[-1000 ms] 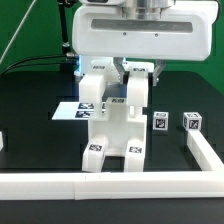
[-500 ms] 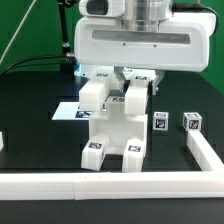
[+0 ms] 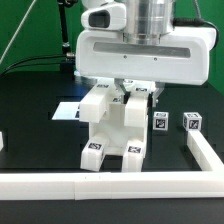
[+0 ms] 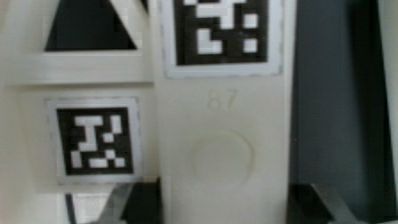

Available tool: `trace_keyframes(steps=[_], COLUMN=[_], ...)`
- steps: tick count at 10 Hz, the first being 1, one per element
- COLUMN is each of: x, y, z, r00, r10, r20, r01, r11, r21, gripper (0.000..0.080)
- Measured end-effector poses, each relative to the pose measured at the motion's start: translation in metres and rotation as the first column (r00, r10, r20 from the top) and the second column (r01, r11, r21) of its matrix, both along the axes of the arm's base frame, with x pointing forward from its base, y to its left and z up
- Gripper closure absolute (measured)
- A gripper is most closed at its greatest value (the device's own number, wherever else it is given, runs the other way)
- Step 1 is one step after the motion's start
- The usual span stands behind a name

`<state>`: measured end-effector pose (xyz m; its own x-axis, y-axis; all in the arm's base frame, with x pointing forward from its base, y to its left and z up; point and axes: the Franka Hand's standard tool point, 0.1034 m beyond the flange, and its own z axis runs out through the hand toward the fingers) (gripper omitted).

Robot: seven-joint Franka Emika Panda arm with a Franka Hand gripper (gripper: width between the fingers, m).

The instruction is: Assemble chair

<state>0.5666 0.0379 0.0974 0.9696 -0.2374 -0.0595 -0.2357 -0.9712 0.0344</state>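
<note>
small matte white blocky plastic chair [image 3: 113, 135] lying on black bench [image 3: 30, 125] | hand [image 3: 137, 92] clamped on one upright | prob light, stiff, slick-ish plastic, so grab flat upright sides

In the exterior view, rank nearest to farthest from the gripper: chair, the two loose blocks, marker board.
1. chair, centre, between the jaws of the gripper.
2. near block, exterior view's right.
3. far block, farther right, and marker board, exterior view's left: too close to call.

chair [image 3: 112, 130] | white, blocky, pcs joined (b/w tags on feet) | lying down, prob. unfinished
</note>
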Motion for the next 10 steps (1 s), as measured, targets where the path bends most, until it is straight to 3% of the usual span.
trace_keyframes(steps=[7, 8, 9, 10], x=[0.0053, 0.0055, 0.0059, 0.0061], y=[-0.0021, -0.0022, -0.0022, -0.0022], z=[0.0001, 0.0000, -0.0001, -0.0003], r00=[1.000, 1.000, 1.000, 1.000], r10=[0.011, 0.013, 0.013, 0.013], r20=[0.025, 0.025, 0.027, 0.027], r01=[-0.011, -0.013, -0.013, -0.013], r11=[1.000, 1.000, 1.000, 1.000], r21=[-0.003, -0.003, -0.003, -0.003], gripper=[0.0512, 0.0484, 0.0322, 0.0322])
